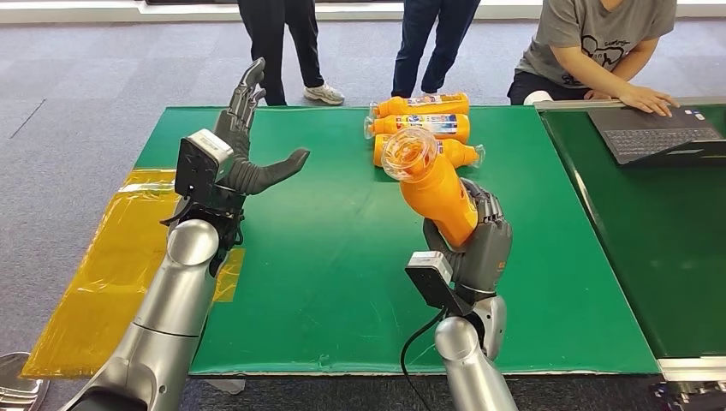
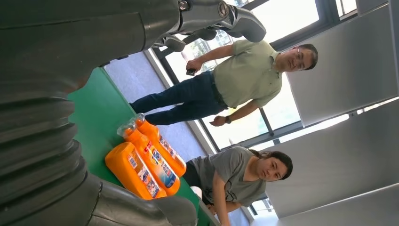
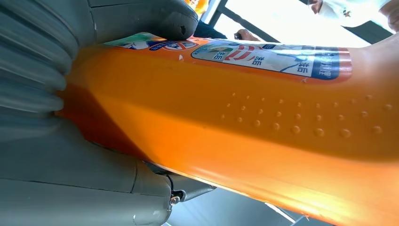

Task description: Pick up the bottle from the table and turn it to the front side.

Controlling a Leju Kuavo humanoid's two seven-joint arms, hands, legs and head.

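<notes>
My right robot hand grips the orange bottle by its lower body and holds it off the green bench, tilted with its clear cap toward my head camera, so I judge the pick-up done. I am holding the bottle still, and the label sits along one edge in my right wrist view. My left robot hand is raised, empty, fingers spread; three more bottles lie at the far edge.

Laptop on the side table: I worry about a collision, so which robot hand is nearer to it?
Right. The right hand, holding the orange bottle, is raised over the green table's middle, nearer the laptop. The left hand is across the table.
</notes>
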